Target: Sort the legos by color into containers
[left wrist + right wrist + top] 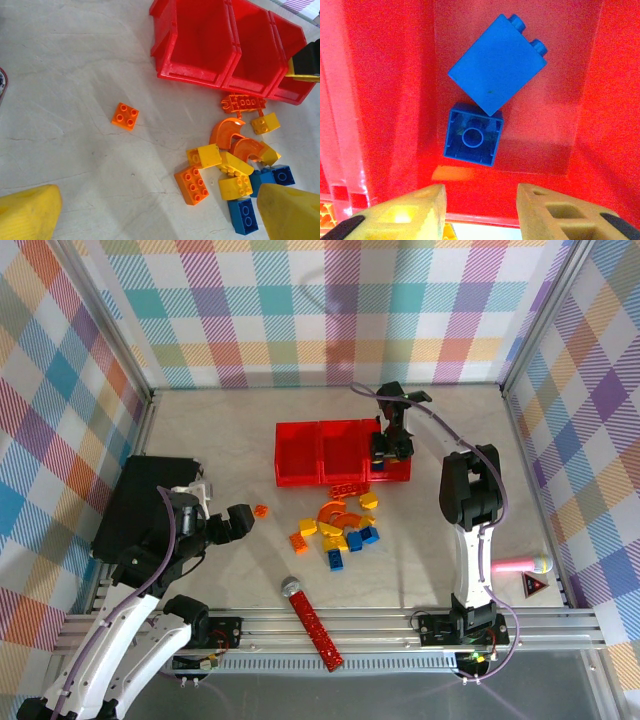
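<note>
Blue legos (495, 62) in end container (385, 100); right gripper (480, 205) above, slightly parted, empty. Left gripper (157, 212) wide, empty. Risk: on lift-out, fingers may snag container wall, drag it.

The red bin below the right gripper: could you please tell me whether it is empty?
Not empty: inside the bin, one blue brick sits hollow side up, with a second blue brick next to it.

No legible text, labels or numbers on legos (210, 155) or containers (200, 45)
</note>
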